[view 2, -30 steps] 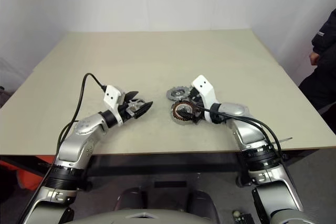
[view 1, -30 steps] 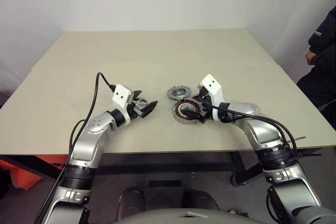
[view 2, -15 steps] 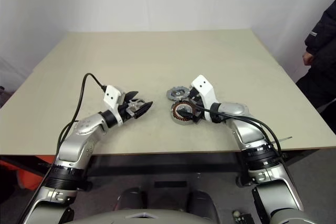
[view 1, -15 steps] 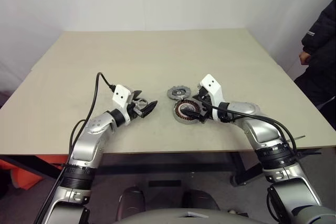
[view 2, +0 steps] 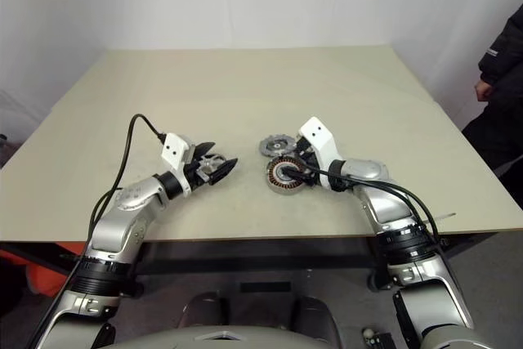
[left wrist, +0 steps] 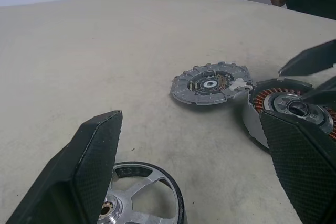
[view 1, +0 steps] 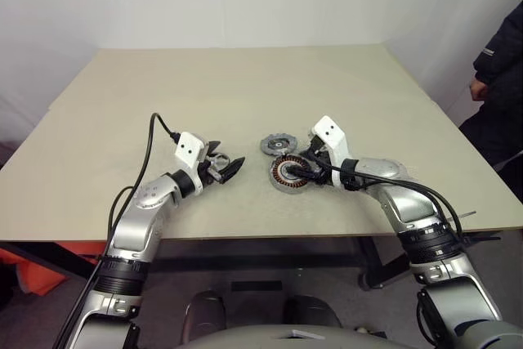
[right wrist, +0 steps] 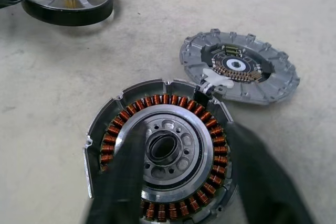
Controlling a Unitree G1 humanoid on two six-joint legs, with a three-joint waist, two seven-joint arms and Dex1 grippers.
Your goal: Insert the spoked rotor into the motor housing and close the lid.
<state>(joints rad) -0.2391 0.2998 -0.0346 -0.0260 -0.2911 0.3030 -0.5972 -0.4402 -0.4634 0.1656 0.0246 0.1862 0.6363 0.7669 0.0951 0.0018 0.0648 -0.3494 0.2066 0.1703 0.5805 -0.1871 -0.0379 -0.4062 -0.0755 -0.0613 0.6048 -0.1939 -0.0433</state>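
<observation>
The motor housing, silver with a ring of copper windings and a dark centre, lies on the table near the middle. My right gripper is right at it, blurred in the right wrist view, reaching over the housing from the right. The grey toothed lid lies flat just behind the housing, touching its rim. The spoked rotor, silver spokes in a black ring, lies flat to the left. My left gripper hangs open just above the rotor, and its fingers stand wide apart on either side.
The beige table reaches far back and to both sides. Its front edge runs close below both arms. A person in dark clothing stands beyond the table's right edge.
My right gripper has drawn in at the motor housing. The left arm, rotor and lid have kept still. The person at the right has shifted a little.
</observation>
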